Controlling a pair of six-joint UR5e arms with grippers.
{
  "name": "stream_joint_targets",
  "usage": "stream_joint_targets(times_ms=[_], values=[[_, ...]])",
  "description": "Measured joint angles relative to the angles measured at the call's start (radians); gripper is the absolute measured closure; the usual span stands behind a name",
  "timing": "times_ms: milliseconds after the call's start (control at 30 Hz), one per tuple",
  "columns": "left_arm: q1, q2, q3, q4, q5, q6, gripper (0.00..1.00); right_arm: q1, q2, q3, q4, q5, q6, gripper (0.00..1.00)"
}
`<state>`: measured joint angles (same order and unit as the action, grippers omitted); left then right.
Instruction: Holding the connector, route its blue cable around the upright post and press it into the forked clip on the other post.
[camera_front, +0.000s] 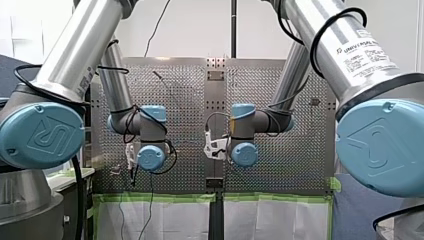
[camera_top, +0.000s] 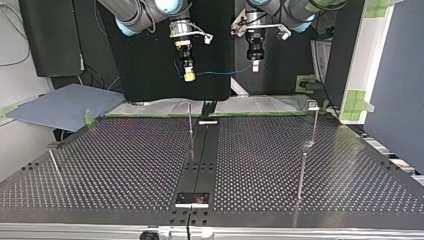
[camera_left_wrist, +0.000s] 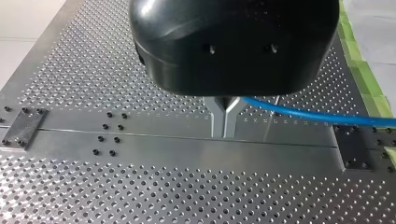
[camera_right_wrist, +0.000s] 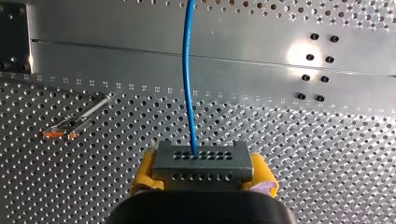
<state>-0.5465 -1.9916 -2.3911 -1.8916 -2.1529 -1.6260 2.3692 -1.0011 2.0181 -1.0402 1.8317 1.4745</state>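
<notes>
The perforated table fills the space, with green tape along its edge. Printing on my right arm reads "UNIVERSAL ROBOTS". Thin posts stand well below both grippers. Yellow pads of my right gripper clamp the connector, and my left gripper is closed on its blue cable, which is strung between them.

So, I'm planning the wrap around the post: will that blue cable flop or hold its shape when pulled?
Probably light and bendy yet somewhat springy: the blue cable spans between my right gripper and my left gripper with only slight sag. It leaves the connector nearly straight, so it may resist tight bends.
</notes>
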Motion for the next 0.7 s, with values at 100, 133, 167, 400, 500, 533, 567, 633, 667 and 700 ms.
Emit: stream_joint_targets(times_ms=[100,133,167,400,500,533,567,633,667,700], values=[[0.0,0.0,0.0,0.0,0.0,0.0,1.0,0.0,0.0,0.0,0.0,0.0,0.0,1.0],[0.0,0.0,0.0,0.0,0.0,0.0,1.0,0.0,0.0,0.0,0.0,0.0,0.0,1.0],[0.0,0.0,0.0,0.0,0.0,0.0,1.0,0.0,0.0,0.0,0.0,0.0,0.0,1.0],[0.0,0.0,0.0,0.0,0.0,0.0,1.0,0.0,0.0,0.0,0.0,0.0,0.0,1.0],[0.0,0.0,0.0,0.0,0.0,0.0,1.0,0.0,0.0,0.0,0.0,0.0,0.0,1.0],[0.0,0.0,0.0,0.0,0.0,0.0,1.0,0.0,0.0,0.0,0.0,0.0,0.0,1.0],[0.0,0.0,0.0,0.0,0.0,0.0,1.0,0.0,0.0,0.0,0.0,0.0,0.0,1.0],[0.0,0.0,0.0,0.0,0.0,0.0,1.0,0.0,0.0,0.0,0.0,0.0,0.0,1.0],[0.0,0.0,0.0,0.0,0.0,0.0,1.0,0.0,0.0,0.0,0.0,0.0,0.0,1.0],[0.0,0.0,0.0,0.0,0.0,0.0,1.0,0.0,0.0,0.0,0.0,0.0,0.0,1.0]])
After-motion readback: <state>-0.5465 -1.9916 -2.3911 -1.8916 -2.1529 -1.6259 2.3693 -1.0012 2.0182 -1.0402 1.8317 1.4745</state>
